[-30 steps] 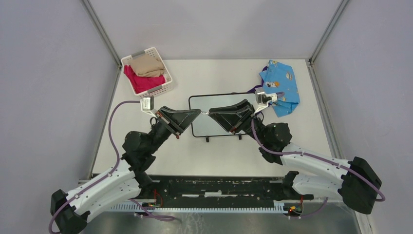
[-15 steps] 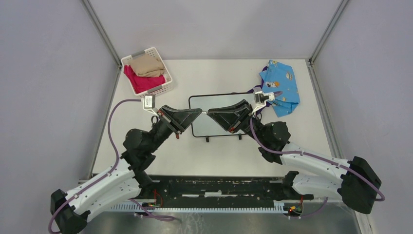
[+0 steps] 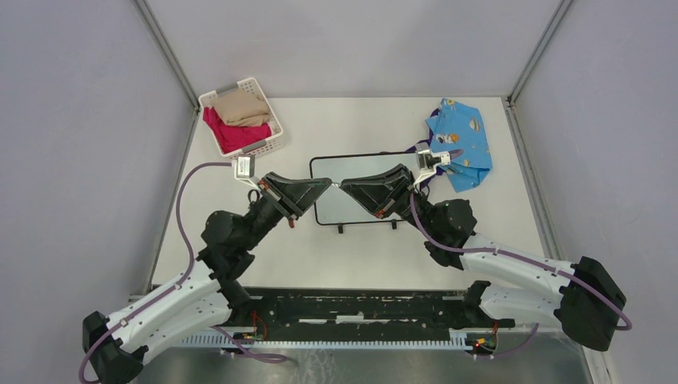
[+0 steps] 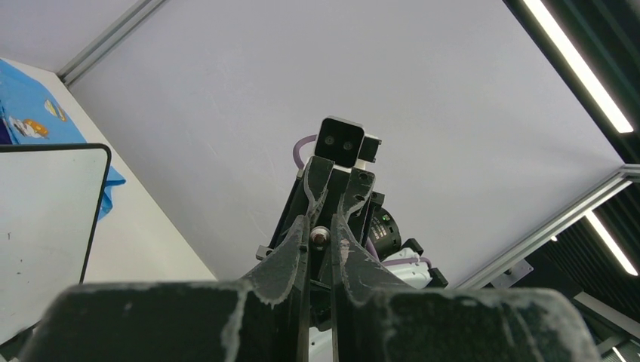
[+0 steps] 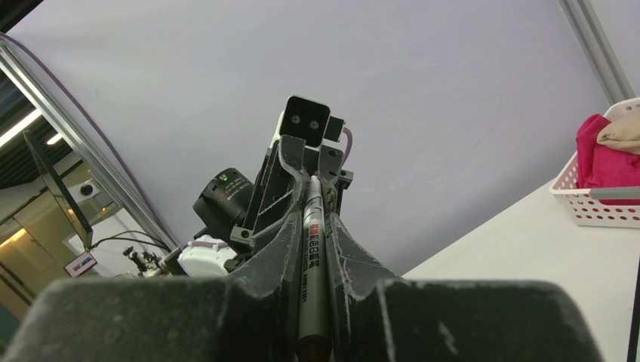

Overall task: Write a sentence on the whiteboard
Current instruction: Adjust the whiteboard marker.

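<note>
Two end effectors tip-to-tip, marker between

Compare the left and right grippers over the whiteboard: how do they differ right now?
The left gripper comes in from the left side of the whiteboard, the right gripper from the right. The marker lies lengthwise deep between the right gripper's fingers, while the left gripper has only its far end at its fingertips. Shared: both are closed on that one marker, tip to tip above the board.
</note>
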